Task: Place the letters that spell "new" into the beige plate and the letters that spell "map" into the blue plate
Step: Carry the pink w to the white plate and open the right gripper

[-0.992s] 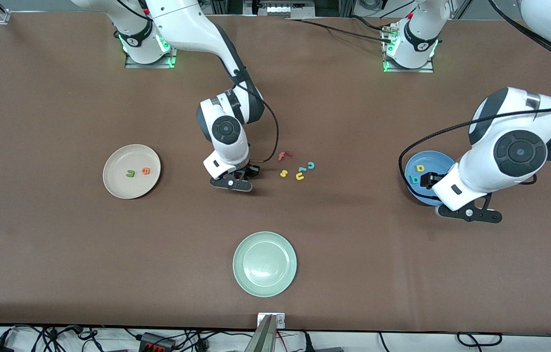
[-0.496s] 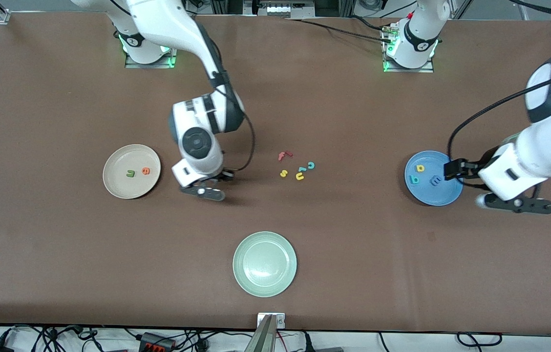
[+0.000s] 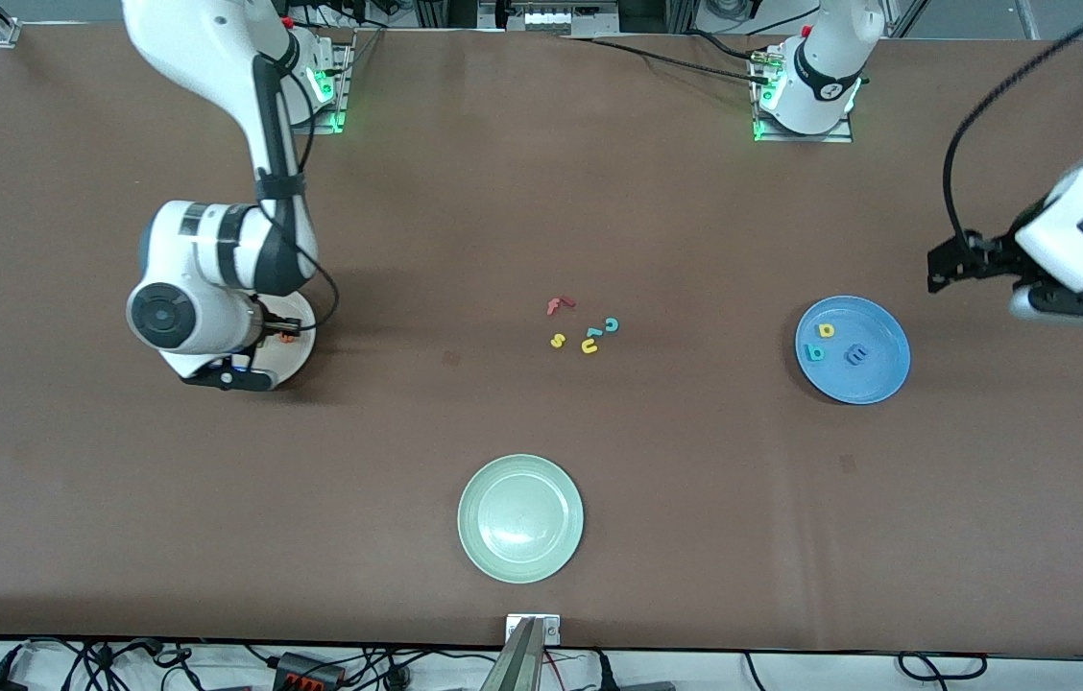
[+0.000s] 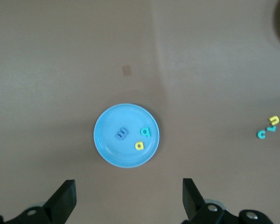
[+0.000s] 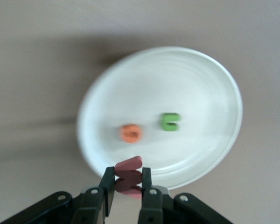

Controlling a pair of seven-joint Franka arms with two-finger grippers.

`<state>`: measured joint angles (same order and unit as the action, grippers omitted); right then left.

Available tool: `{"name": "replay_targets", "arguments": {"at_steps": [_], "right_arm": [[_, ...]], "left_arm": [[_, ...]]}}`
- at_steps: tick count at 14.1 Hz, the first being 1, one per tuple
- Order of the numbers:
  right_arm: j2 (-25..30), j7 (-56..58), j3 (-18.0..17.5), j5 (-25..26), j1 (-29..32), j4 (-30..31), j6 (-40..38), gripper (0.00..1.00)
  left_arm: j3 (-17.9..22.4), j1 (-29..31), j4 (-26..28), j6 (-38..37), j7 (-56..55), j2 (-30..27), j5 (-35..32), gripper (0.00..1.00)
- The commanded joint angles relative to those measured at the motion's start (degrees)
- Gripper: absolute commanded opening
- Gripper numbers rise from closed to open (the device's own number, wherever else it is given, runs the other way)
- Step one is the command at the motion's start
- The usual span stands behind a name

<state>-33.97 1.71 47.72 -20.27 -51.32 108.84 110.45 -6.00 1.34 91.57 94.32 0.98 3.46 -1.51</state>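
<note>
One pinkish-red foam letter w [image 5: 129,176] is pinched in my right gripper [image 5: 129,186] over the round beige plate's [image 5: 214,140] rim, so I fear it drops outside; my left gripper [image 4: 126,200] waits open-jawed beside the filled bright blue plate [image 4: 107,149].

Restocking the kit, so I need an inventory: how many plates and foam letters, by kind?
Round shallow plates, beige, blue, pale green: 3
Foam letters on plates: 5
Foam letters loose on brown table: 6
Pink foam letter in right pincer: 1
Total: 15
</note>
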Motion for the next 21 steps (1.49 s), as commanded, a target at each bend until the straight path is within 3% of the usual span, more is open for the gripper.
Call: {"name": "replay_targets", "arguments": {"at_steps": [1,3,9,10,11,13,17,21], "right_arm": [[0.31,4.78,-0.52,-0.64,3.24,1.64,0.64,0.0],[-1.0,5.23,-0.7,-1.08,4.82,1.72,1.43,0.0],[-4.43,5.23,-2.8,-8.11,4.65,1.55,4.94,0.02],[-5.22,5.23,-3.42,-8.12,4.91,1.64,6.34,0.09],[-5.67,5.23,-3.42,-8.2,4.92,1.64,6.61,0.41],[-5.41,4.97,-3.42,-8.2,4.83,1.55,6.09,0.97],[-1.37,3.83,1.04,-8.29,3.43,-0.9,0.66,1.0],[-0.48,2.07,5.36,-8.2,3.16,-10.38,-9.18,1.0]], "left_arm": [[2.3,-2.74,7.04,5.6,1.13,-4.34,1.42,1.0],[6.42,-6.33,7.04,5.61,1.31,-4.17,1.69,1.0],[6.26,-6.17,6.17,5.52,1.75,-3.03,1.6,1.0],[6.61,-5.91,6.16,5.52,2.36,-3.02,1.69,1.0],[6.62,-5.65,6.16,5.35,2.45,-3.02,1.6,1.0],[6.35,-5.65,6.16,5.0,2.36,-3.37,1.6,1.0],[6.53,-5.56,6.16,4.64,2.36,-3.38,1.43,1.0],[6.44,-5.56,5.46,3.94,2.27,-3.29,1.16,1.0]]}}
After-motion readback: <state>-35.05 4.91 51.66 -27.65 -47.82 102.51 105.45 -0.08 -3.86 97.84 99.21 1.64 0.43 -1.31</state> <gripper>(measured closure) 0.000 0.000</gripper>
